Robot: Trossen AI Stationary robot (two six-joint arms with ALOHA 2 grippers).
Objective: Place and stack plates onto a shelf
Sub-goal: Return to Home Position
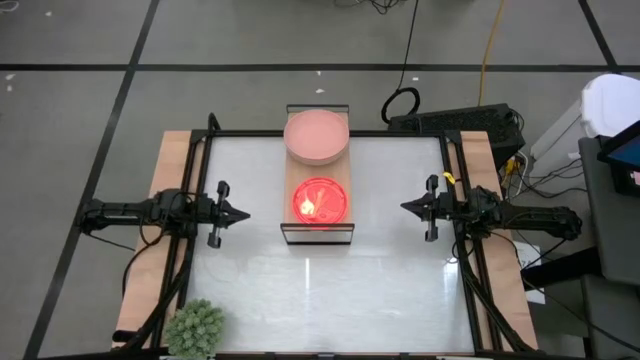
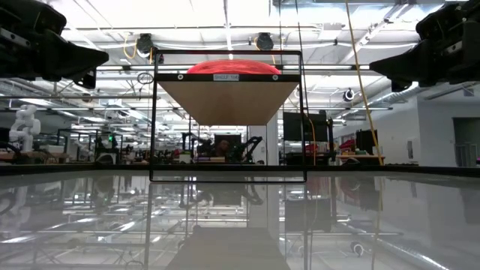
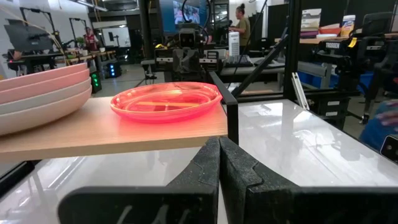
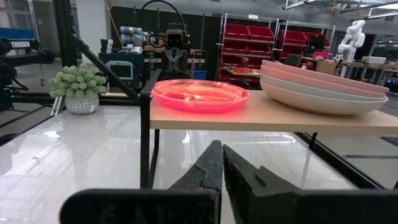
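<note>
The shelf [image 1: 318, 172] is a light-wood board on a black frame at the table's middle, toward the far edge. A stack of large dusty-pink and beige plates [image 1: 316, 136] rests on its far half, also in the right wrist view [image 4: 323, 87]. A hot-pink plate [image 1: 320, 200] sits on its near half [image 3: 166, 101]. My left gripper [image 1: 246, 213] hovers shut left of the shelf; my right gripper [image 1: 404, 207] hovers shut right of it. Both point at the shelf and hold nothing.
A spiky green plant ball [image 1: 195, 327] stands at the table's near left corner [image 4: 78, 87]. Wooden side boards [image 1: 150, 240] run along both table sides. The white tabletop [image 1: 320, 290] lies bare between shelf and near edge. Cables and gear lie beyond the far edge.
</note>
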